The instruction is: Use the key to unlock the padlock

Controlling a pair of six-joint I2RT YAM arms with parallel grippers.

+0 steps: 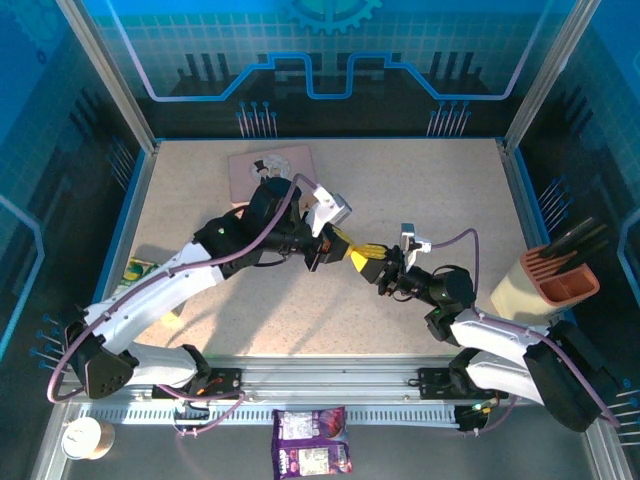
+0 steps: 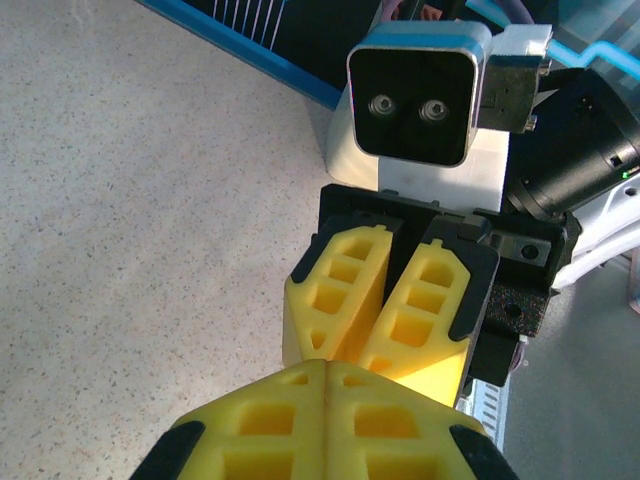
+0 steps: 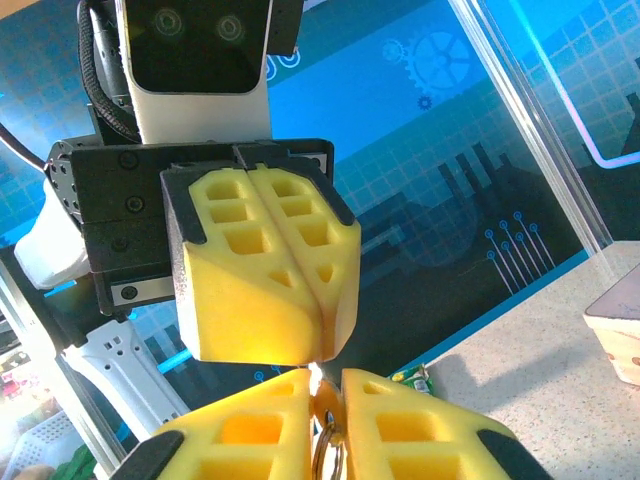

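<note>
Key-insertion step: right claw (image 3: pixel 325 388) pinches the padlock (image 3: pixel 318 452); left claw (image 3: pixel 318 355), at 12 o'clock, pressed together, must align its hidden key.

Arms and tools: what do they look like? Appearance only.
Left arm and right arm: white shells, black joints, a purple cable looping along each. Left tool and right tool: black carriers, chunky yellow fingers with rectangular pockets. Each wrist has a white camera housing with a black face and two lenses.

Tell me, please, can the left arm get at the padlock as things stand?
Probably yes: the left gripper sits tip to tip with the right gripper, which holds the padlock pinched at its tip, and nothing lies between them.
</note>
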